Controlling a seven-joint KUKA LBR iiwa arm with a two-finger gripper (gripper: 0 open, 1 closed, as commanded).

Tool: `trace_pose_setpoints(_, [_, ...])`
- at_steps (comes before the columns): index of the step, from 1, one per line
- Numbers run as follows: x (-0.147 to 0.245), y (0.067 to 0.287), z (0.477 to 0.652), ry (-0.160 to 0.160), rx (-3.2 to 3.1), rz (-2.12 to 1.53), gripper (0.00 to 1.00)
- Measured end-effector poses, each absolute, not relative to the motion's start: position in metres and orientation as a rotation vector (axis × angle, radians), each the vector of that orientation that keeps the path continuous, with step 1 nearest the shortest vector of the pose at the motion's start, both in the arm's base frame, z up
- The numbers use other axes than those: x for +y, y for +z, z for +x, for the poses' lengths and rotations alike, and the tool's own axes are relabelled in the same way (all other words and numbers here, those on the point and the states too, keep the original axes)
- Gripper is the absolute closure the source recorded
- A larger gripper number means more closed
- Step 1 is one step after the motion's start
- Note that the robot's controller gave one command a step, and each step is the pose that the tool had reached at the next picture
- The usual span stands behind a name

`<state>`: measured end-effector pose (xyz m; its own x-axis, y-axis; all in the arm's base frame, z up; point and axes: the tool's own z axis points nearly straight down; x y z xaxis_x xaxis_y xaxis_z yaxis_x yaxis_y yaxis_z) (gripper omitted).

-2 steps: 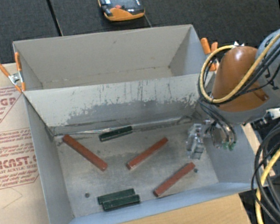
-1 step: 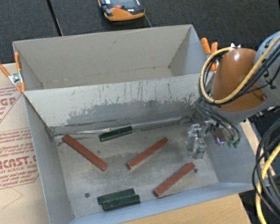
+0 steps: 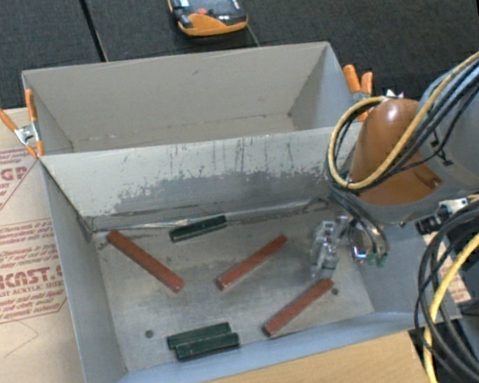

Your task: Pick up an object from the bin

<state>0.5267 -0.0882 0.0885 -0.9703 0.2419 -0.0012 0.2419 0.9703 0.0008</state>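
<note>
**Bin pick: nearest bar at 4 to 5 o'clock**

Logged the end effector [image 3: 325, 253] low at 3 o'clock of the bin [image 3: 82, 285] floor, reaching in from the right. Cannot tell whether clenched or released; saw nothing grasped.

Found nearest to it a reddish-brown bar [image 3: 298, 308] lying flat at 4 to 5 o'clock of the floor. Upper end just beside the end effector, at its 6 o'clock; cannot tell whether touching.

Noted a second reddish-brown bar [image 3: 252, 263] near the centre, at 9 o'clock of the end effector and apart from it. Noted also a third reddish-brown bar [image 3: 145, 261] at 9 o'clock of the floor, a dark green bar [image 3: 198, 228] at 12, and a pair of dark green bars [image 3: 203, 341] side by side at 7.

Judged the nearest bar stiff, light and straight-edged, probably not fragile. Possibly smooth, so liable to slide or pivot on the metal. Best taken across the narrow width near mid-length, not at an end, to avoid swinging. Bare floor along both long sides, so room to straddle.
</note>
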Motion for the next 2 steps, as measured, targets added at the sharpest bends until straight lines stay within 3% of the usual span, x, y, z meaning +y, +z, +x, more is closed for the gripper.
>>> trace_pose_setpoints(1, [-0.084,0.078,0.53,0.001,3.106,0.472,1.0])
trace_pose_setpoints(2, [-0.112,0.086,0.527,0.0,3.137,0.153,1.0])
